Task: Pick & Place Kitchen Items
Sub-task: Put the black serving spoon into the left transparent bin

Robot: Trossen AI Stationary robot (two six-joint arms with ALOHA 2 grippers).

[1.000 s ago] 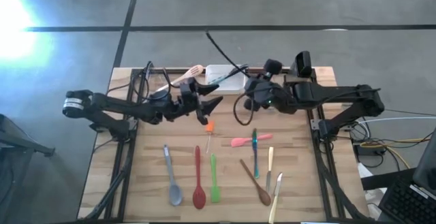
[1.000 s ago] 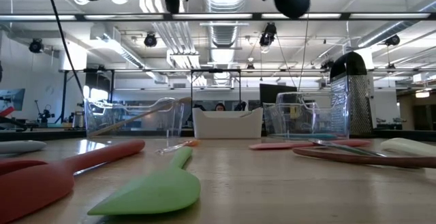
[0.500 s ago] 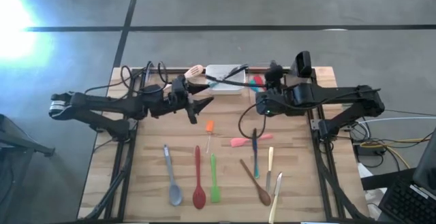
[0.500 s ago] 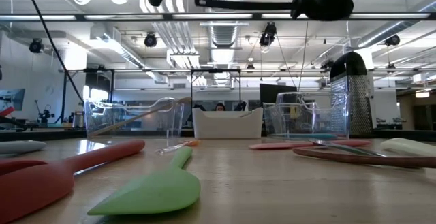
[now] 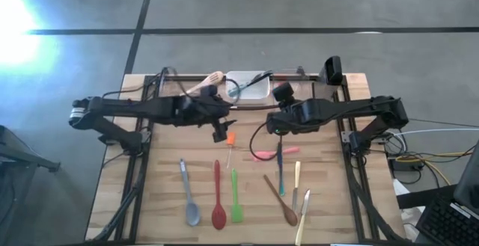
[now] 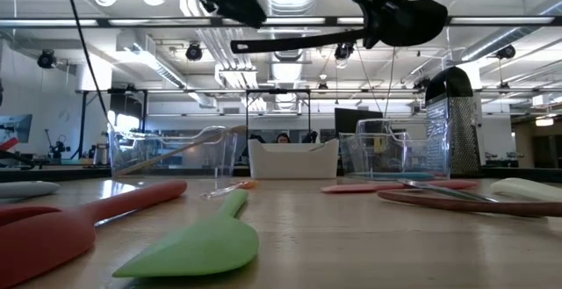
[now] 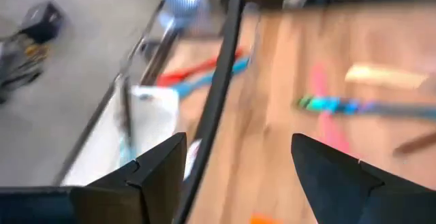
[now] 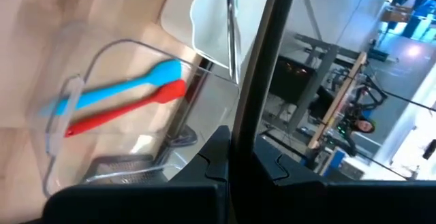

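My right gripper is shut on a long slim black utensil, high above the table's middle. My left gripper is open at the utensil's free end, with a finger on either side of the shaft. On the table lie a grey spoon, a red spoon, a green spatula, an orange spatula, a pink spatula, a blue utensil, a wooden spoon and cream-handled cutlery. My right gripper pinches one end of the black utensil's shaft between its two fingers. The utensil is lifted clear and lies about level, reaching toward the table's left. My left gripper's fingers flank the shaft; I cannot tell whether they touch it.
A white tub stands at the far edge. It sits between a clear tub with a wooden spoon and a clear tub holding a blue and a red spatula. A grater stands at the far right.
My right gripper has come from over the far tubs toward the table's middle and down. The black utensil, which first pointed toward the far left, has swung level. My left gripper drew back toward the left edge, then came in around the utensil's free end.
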